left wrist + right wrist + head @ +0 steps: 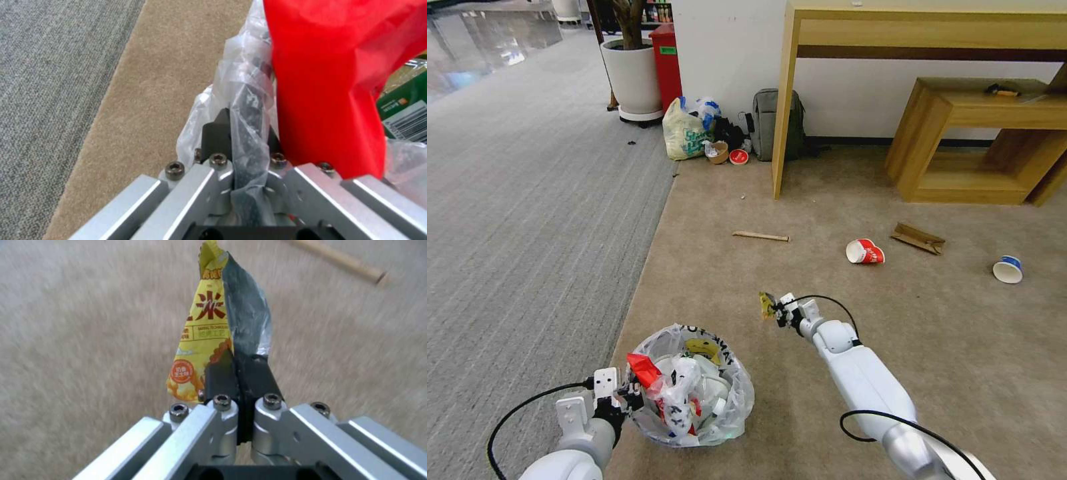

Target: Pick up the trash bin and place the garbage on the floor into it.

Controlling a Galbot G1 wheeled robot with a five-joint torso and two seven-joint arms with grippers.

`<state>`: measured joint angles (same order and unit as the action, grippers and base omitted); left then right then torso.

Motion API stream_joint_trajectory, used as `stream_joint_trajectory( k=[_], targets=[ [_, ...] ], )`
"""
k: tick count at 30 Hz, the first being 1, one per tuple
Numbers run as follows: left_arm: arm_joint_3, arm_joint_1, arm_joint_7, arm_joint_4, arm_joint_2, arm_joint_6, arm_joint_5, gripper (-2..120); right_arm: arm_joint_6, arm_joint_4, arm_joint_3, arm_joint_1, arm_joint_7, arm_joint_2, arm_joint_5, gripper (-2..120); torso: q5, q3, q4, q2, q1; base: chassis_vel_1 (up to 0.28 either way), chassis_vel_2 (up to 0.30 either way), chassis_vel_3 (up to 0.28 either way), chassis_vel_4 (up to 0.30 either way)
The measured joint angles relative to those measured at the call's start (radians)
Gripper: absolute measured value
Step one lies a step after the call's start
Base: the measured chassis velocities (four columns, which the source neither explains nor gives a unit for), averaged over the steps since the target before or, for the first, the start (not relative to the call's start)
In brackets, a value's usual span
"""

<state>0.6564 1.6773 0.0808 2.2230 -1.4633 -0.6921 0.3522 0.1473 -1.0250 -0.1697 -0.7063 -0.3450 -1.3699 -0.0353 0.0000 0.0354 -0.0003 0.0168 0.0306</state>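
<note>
Beige carpet [827,200] lay underfoot as the left gripper [627,398], fingers clamped on the trash bin [690,387] rim at 9 o'clock, should have held level while the right gripper [779,310], pinching a yellow wrapper [202,340], carried it over the opening.

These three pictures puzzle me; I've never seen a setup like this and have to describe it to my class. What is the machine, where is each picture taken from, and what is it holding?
It is a wheeled robot with two arms, each ending in a two-fingered gripper. The wide picture comes from a camera on its head, looking down at the beige floor. The two close-ups come from cameras on its wrists.

The left gripper is shut on the rim of the trash bin, a small bin lined with a plastic bag and already holding litter. The right gripper is shut on a yellow snack wrapper, held above the carpet.

On the floor lie a stick, a red cup, a cardboard scrap and a blue cup.
</note>
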Motion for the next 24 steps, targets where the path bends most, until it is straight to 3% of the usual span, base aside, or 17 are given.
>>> stream_joint_trajectory(
  k=[3,4,7,11,15,19,24],
  targets=[
    [-0.003,-0.006,0.0,-0.009,0.005,0.0,0.001,0,0.026,-0.161,-0.001,-0.046,-0.009,0.036,-0.04,0,0.0001,0.0,0.0001,0.0,0.0,0.0,0.0,0.0,0.0],
    [-0.003,-0.006,0.0,-0.009,0.005,0.0,0.001,0,0.026,-0.161,-0.001,-0.046,-0.009,0.036,-0.04,0,0.0001,0.0,0.0001,0.0,0.0,0.0,0.0,0.0,0.0],
    [-0.01,-0.011,0.0,-0.016,0.008,0.0,0.001,0,0.071,-0.353,0.001,-0.092,-0.02,0.078,-0.108,0,0.0,0.0,0.0001,0.0,0.0,0.0,0.0,0.0,0.0],
    [-0.013,-0.017,-0.001,-0.021,0.009,-0.001,0.002,0,0.108,-0.458,0.005,-0.119,-0.021,0.108,-0.159,0,0.0003,0.0,0.0,0.0,0.0,0.0,0.0,0.0,0.0],
    [-0.017,-0.031,-0.001,-0.031,0.012,-0.005,0.003,0,0.172,-0.66,0.018,-0.155,-0.034,0.178,-0.269,0,0.0,0.0,0.0001,0.0,0.0,0.0,0.0,0.0,0.0],
    [-0.022,-0.04,-0.001,-0.04,0.013,-0.007,0.004,0,0.225,-0.786,0.042,-0.169,-0.048,0.248,-0.374,0,0.0001,0.0,0.0,0.0,0.0,0.0,0.0,0.0,0.0],
    [-0.027,-0.046,0.0,-0.047,0.012,-0.007,0.004,0,0.265,-0.857,0.071,-0.175,-0.066,0.309,-0.447,0,0.0,0.0,0.0,0.0,0.0,0.0,0.0,0.0,0.0]
  ],
)
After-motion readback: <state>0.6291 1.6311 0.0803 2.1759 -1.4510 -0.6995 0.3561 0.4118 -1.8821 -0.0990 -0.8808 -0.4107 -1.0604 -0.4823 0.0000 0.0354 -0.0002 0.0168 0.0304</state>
